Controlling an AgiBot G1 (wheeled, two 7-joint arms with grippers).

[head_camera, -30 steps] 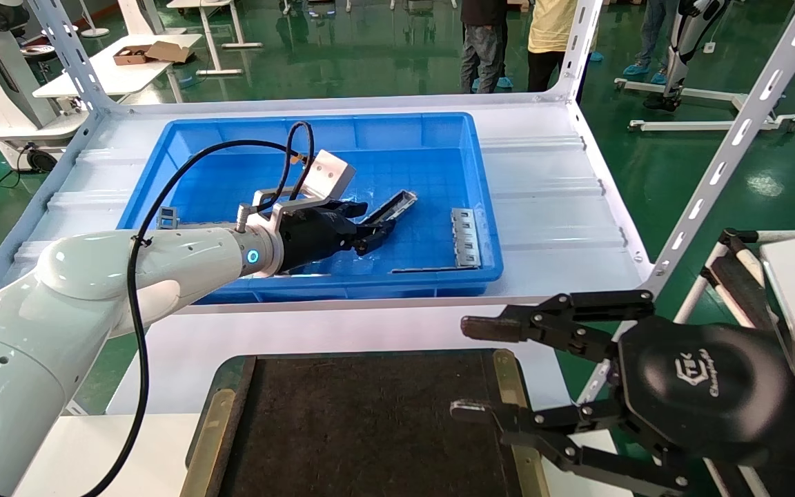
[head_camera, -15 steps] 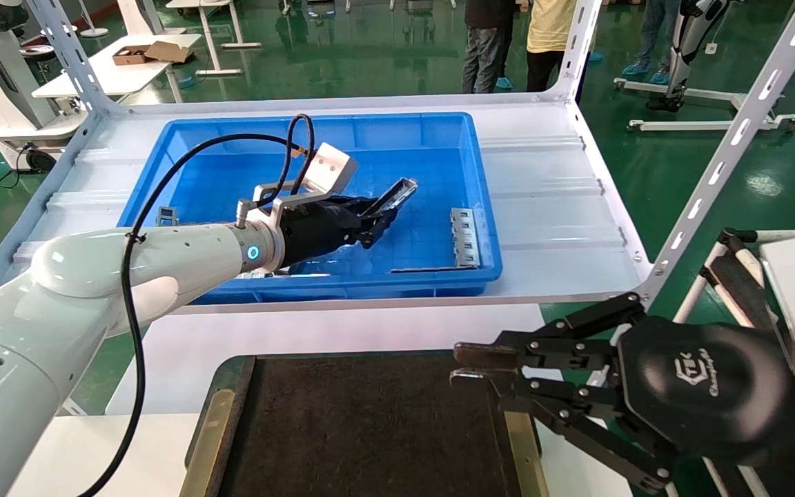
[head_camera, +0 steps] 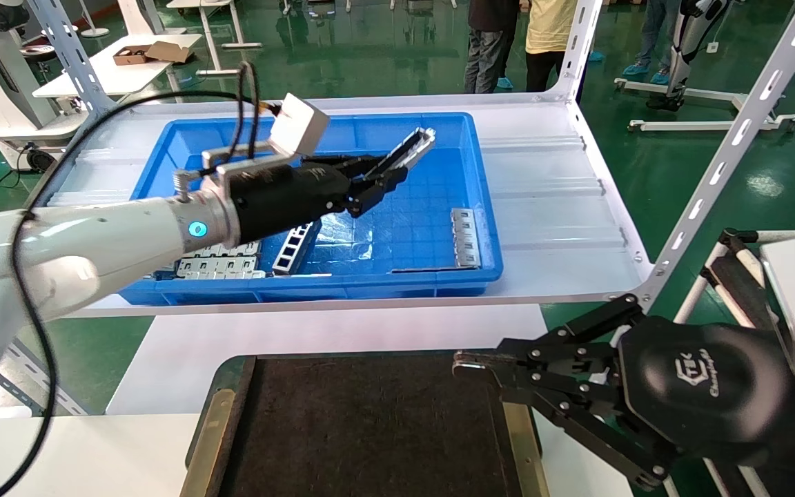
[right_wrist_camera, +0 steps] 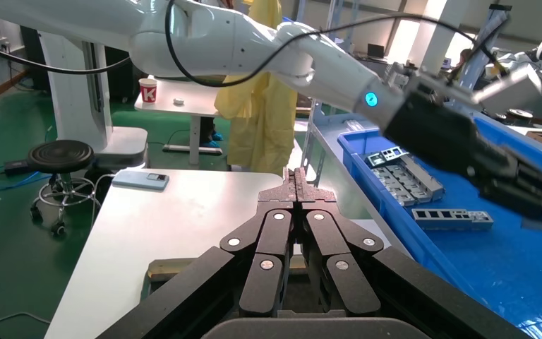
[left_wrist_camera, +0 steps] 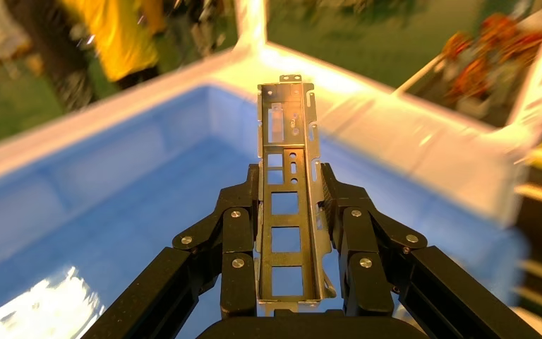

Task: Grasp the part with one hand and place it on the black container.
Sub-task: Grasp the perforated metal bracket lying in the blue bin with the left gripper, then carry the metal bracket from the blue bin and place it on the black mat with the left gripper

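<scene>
Table [head_camera: 549, 200]: white ribbed metal top framed by perforated white uprights at its corners. Directly on it: one large blue bin [head_camera: 484, 228], set slightly left of centre and taking up most of the top, with bare white margins to either side.

Second table [head_camera: 183, 345]: smooth white top, nearer the robot and lower. Directly on it: the black container [head_camera: 370, 428], a flat tray with a matte dark surface and brass-coloured strips along its left and right sides, its near end cut off by the head view's edge.
</scene>
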